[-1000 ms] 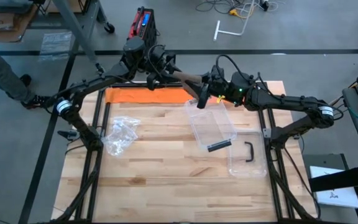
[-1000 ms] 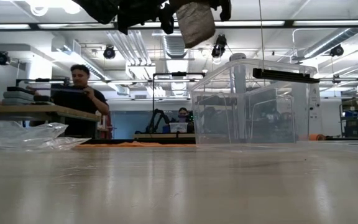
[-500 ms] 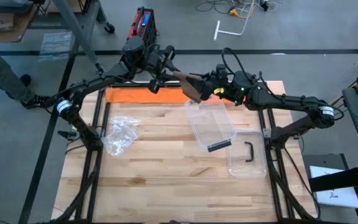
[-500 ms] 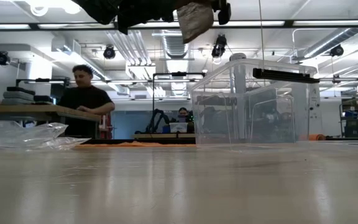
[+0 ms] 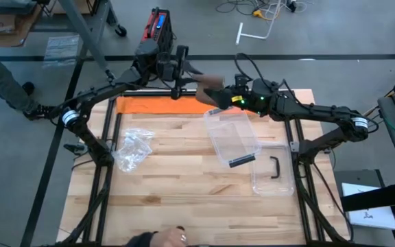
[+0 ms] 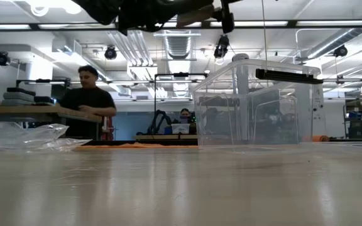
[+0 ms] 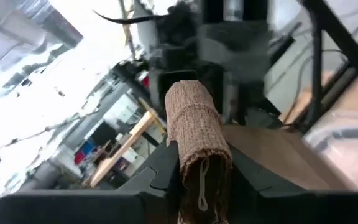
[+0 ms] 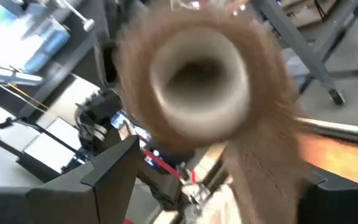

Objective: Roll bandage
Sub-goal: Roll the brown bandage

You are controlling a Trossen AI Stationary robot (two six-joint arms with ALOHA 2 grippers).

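Gripping 1 bandage [image 7: 196,140], left gripper [image 5: 181,68] clamps it, right gripper [image 5: 219,96] open, in air above table's [image 5: 184,199] far edge. 1 clear bin [image 5: 235,137], 1 lid [image 5: 274,171], 1 plastic bag [image 5: 132,147]; near half of table open.

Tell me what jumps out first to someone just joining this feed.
The tan bandage held in the air by the left pincer, above the far edge of the table. Next, the clear plastic box right of centre, its lid lying beside it, and a crumpled plastic bag on the left.
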